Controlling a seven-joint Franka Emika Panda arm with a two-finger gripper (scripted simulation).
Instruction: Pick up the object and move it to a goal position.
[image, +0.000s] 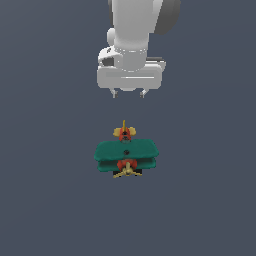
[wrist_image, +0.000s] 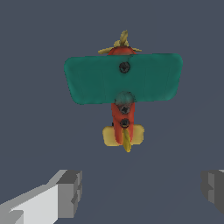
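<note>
Clearly the approach step is in hand: the tool (image: 129, 93) hangs released, its 2 fingers (wrist_image: 65, 194) wide apart, holding nothing. No table edge shows, so the toy biplane (image: 126, 154) cannot be placed by one; it rests upright, apart from the tool. Next, I judge, centre over the red fuselage (wrist_image: 123, 118), descend, then clench.

**Tally: one plane, one gripper**

You have one toy biplane (image: 126, 155) in the scene, and nothing else lies on the grey floor (image: 45, 200). On it you can count two green wings, one above the other, one yellow propeller, one yellow tail and one red body. From the wrist view you can count three dark screws along its top. One gripper (image: 129, 93) sits at twelve o'clock of the plane, showing two fingertips (image: 115, 93).
</note>
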